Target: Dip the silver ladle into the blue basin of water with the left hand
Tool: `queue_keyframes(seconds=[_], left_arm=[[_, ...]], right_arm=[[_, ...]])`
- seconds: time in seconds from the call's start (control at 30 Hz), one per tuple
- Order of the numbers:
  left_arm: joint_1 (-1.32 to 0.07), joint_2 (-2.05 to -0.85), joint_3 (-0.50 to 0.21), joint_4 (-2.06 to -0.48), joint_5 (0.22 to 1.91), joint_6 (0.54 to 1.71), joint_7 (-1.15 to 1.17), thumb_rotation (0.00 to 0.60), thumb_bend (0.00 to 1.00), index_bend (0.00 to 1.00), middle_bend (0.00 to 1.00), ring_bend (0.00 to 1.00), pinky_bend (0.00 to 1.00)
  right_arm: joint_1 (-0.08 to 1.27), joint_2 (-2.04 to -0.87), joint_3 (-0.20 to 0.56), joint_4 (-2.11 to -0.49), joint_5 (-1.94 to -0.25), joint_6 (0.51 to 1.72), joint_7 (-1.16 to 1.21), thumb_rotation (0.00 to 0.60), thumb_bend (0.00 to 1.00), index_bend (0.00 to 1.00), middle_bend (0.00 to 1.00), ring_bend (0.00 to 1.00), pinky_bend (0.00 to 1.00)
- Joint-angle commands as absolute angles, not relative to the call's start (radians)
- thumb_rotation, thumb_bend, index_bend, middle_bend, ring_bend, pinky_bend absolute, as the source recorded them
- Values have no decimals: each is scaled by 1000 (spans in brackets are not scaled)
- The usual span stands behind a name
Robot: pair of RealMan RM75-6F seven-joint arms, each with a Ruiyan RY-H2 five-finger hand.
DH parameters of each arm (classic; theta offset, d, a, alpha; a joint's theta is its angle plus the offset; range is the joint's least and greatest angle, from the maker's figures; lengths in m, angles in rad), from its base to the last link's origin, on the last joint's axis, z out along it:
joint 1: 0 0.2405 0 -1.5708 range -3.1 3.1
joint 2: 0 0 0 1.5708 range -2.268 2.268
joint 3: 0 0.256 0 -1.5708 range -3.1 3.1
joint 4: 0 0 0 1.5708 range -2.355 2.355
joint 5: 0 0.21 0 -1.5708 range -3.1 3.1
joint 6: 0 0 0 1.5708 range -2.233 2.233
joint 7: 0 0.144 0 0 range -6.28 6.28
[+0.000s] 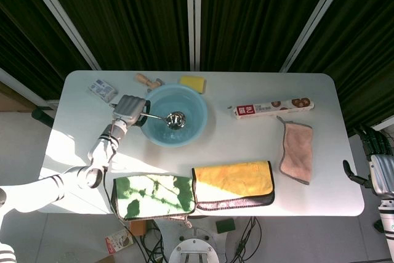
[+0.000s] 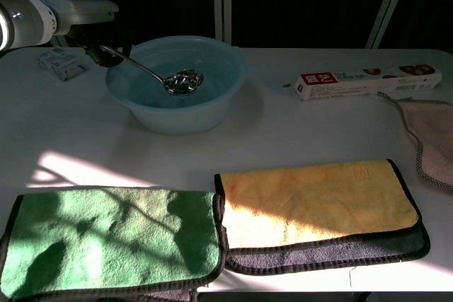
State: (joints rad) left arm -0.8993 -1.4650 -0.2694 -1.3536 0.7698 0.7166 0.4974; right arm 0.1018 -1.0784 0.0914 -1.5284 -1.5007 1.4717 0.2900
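Note:
My left hand (image 1: 130,108) (image 2: 81,13) grips the thin handle of the silver ladle (image 1: 175,119) (image 2: 182,81) just left of the blue basin (image 1: 184,137) (image 2: 185,114). The ladle's bowl hangs over the basin's middle, lifted clear of the water in the chest view. The basin stands at the back left of the white table. My right hand (image 1: 377,163) hangs off the table's right edge, fingers apart, holding nothing.
Green (image 2: 106,238) and yellow (image 2: 318,199) cloths lie along the front edge, a pink cloth (image 1: 297,155) at right. A long biscuit box (image 1: 271,108) lies right of the basin. A yellow sponge (image 1: 192,82) and a wooden item (image 1: 146,80) sit behind the basin, a small packet left of it.

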Motion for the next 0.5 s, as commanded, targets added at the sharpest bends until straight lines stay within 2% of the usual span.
queue_keyframes(seconds=[0.03,0.5], left_arm=[[-912,-1443,-265,-1378,749,713,487,600,512,871,704,788,856],[-976,-1371,-228,-1455,658,716,483,600,512,871,702,788,856]], right_arm=[[103,-1079,92,-1528,-1500,1470,290,600,416,100,0,0,0],[102,-1078,91,-1530,-1500,1470,288,600,416,100,0,0,0]])
